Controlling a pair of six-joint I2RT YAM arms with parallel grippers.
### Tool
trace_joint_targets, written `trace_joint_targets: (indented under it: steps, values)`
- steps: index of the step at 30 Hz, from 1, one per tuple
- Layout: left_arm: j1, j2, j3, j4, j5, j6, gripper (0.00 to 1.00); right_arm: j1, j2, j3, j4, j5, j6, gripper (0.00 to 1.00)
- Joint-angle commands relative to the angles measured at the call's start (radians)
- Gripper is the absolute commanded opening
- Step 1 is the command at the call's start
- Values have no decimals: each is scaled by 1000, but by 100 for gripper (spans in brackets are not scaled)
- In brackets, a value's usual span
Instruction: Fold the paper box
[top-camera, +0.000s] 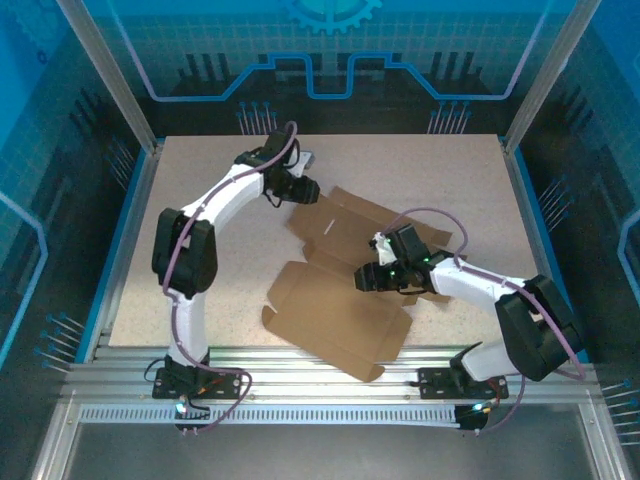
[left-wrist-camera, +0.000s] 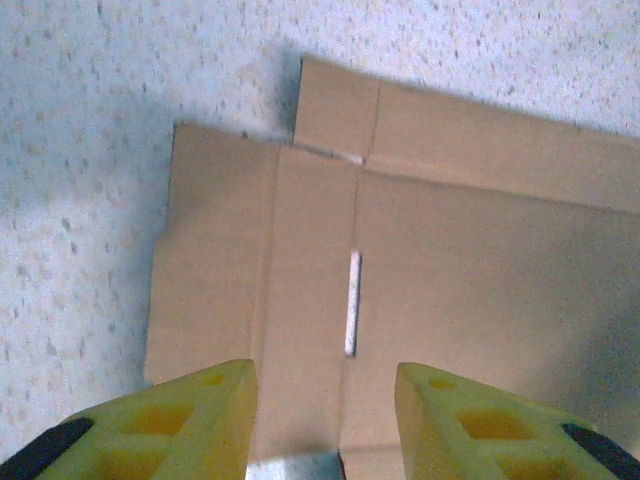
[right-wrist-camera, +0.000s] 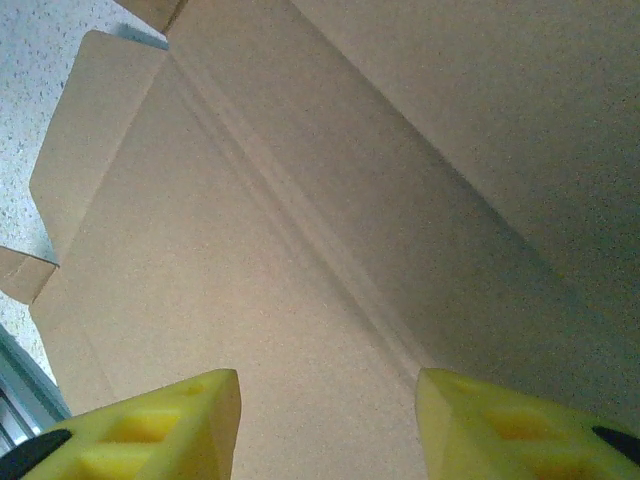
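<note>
The paper box (top-camera: 335, 310) lies unfolded in the middle of the table, plain brown, with one large panel near the front and flaps toward the back. My left gripper (top-camera: 303, 190) hovers at its far left corner. In the left wrist view the left gripper (left-wrist-camera: 325, 420) is open above a panel (left-wrist-camera: 450, 250) with a white slot (left-wrist-camera: 352, 302) between its yellow fingers (left-wrist-camera: 200, 420). My right gripper (top-camera: 365, 278) is over the box's middle. In the right wrist view the right gripper (right-wrist-camera: 328, 425) is open, close above a crease in the cardboard (right-wrist-camera: 300, 250), where a panel rises on the right.
The speckled table (top-camera: 200, 200) has bare room to the left, right and back of the box. An aluminium rail (top-camera: 320, 365) runs along the near edge, just under the box's front corner. Blue enclosure walls and metal posts (top-camera: 110, 70) surround the table.
</note>
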Motion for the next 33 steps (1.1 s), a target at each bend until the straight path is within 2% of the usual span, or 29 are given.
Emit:
trace_joint_targets:
  steps: [1,5,10,16,19,25,33]
  values:
    - [17,91,135,-109,88,12,44,-10,-33,-1,57,-1,27,50]
    - [4,171,235,-52,156,-84,50,-36,-53,-8,58,80,56,45]
    - [-10,250,276,72,182,-224,58,-143,-33,19,117,41,65,34]
    - [-45,331,318,168,171,-352,68,-254,76,110,151,16,52,25]
    - [-59,365,339,188,117,-381,73,-302,152,157,145,8,57,18]
    - [-80,429,405,185,42,-379,73,-324,270,226,102,5,38,0]
    - [-111,435,414,187,-140,-303,75,-323,322,240,77,21,41,0]
